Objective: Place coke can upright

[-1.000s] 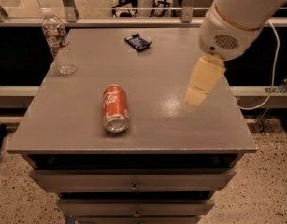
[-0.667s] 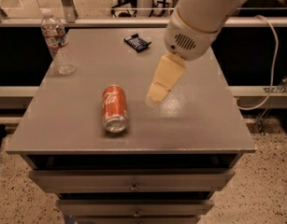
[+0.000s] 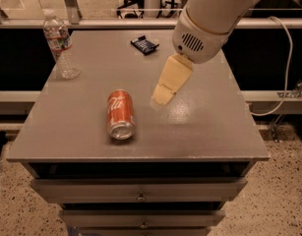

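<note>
1 camera looks steeply down at the table from its front, close, pincer hanging mid-frame.

You can read one marking: the white Coca-Cola script along the side of the coke can, which lies flat on the table. The water bottle label and the print on the dark packet are too small to read. The gripper sits just right of the can.
</note>
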Controlling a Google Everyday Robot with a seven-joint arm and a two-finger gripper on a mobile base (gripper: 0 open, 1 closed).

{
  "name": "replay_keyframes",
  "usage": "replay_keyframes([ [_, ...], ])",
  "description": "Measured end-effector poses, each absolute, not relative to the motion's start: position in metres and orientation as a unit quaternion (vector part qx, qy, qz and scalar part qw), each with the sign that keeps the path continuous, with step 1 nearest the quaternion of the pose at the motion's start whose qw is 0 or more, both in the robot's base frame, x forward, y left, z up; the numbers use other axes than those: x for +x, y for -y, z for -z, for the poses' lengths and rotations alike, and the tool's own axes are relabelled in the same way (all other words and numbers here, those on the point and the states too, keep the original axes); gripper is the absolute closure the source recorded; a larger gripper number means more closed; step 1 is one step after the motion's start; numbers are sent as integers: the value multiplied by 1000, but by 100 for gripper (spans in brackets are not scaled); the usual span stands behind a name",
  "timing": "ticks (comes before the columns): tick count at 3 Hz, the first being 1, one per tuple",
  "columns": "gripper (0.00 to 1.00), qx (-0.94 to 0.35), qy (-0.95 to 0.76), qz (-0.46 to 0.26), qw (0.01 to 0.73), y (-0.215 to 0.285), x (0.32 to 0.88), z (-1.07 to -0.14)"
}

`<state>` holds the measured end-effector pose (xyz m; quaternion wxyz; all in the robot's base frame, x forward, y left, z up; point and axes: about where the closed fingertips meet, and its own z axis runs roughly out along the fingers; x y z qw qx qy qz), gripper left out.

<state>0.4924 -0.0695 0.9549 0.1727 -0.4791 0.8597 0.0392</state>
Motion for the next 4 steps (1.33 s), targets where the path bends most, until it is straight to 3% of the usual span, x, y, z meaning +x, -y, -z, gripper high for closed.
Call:
replay_keyframes([
  [4,0,-304,-936,-64,163,-56,527,-890],
])
